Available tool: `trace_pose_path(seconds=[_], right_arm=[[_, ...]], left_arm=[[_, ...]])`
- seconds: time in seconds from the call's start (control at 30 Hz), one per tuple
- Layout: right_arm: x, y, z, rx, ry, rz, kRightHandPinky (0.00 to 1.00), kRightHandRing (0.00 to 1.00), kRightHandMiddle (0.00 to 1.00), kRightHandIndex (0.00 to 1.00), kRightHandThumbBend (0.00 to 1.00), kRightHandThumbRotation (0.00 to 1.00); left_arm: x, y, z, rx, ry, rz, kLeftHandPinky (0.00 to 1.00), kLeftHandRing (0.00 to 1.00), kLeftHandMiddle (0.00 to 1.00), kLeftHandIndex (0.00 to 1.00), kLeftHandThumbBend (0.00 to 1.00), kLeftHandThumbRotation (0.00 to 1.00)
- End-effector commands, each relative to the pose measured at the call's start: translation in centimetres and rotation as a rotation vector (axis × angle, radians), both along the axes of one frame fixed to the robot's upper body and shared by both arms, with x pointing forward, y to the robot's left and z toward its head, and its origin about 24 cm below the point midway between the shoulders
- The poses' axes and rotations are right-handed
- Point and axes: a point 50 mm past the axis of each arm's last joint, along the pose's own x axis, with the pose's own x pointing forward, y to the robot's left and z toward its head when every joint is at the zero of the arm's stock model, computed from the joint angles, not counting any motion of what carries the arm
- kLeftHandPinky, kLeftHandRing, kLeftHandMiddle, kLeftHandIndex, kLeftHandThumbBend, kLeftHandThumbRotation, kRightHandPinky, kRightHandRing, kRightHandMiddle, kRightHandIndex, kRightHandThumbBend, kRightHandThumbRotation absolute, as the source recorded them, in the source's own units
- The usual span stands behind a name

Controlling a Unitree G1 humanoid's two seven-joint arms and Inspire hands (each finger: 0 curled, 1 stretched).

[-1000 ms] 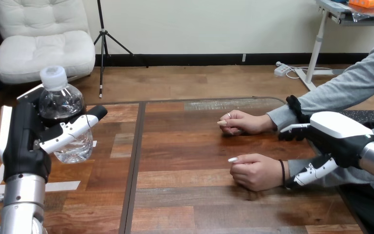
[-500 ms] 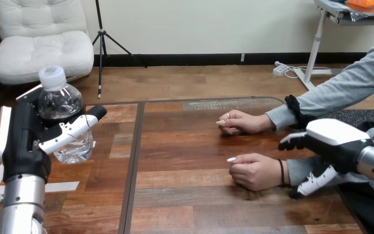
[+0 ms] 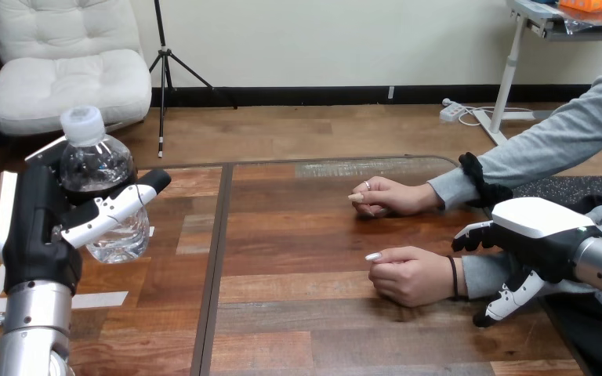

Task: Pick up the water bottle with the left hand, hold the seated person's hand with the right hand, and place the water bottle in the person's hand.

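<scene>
L robot hand [image 3: 43, 227] grips water bottle [image 3: 98, 168], raised over tabletop [image 3: 306, 235] left edge, unchanged. R robot hand [image 3: 537, 227] has dropped twd person's nearer hand [image 3: 411, 274] by right edge. Its fingers are spread wide either side of the wrist, not closed. Hold step prob. next.
</scene>
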Motion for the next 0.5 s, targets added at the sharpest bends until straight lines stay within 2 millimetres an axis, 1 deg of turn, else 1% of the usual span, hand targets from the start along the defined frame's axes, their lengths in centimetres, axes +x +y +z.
trace_pose_path(seconds=[0.0,0.37,0.47], right_arm=[[2.07,0.33,3.47,0.004,-0.124,0.005,0.77,0.8,0.81,0.8,1.0,0.39],[2.07,0.3,2.78,0.028,-0.108,-0.041,0.76,0.8,0.81,0.8,1.0,0.35],[2.06,0.36,2.59,0.024,-0.102,-0.044,0.75,0.8,0.81,0.8,1.0,0.36]], left_arm=[[0.57,-0.21,2.66,0.01,-0.127,-0.017,0.32,0.37,0.4,0.41,0.73,0.0],[0.51,-0.25,2.64,0.016,-0.121,-0.018,0.32,0.37,0.4,0.41,0.72,0.0],[0.51,-0.24,2.66,0.016,-0.125,-0.021,0.32,0.37,0.4,0.41,0.72,0.0]])
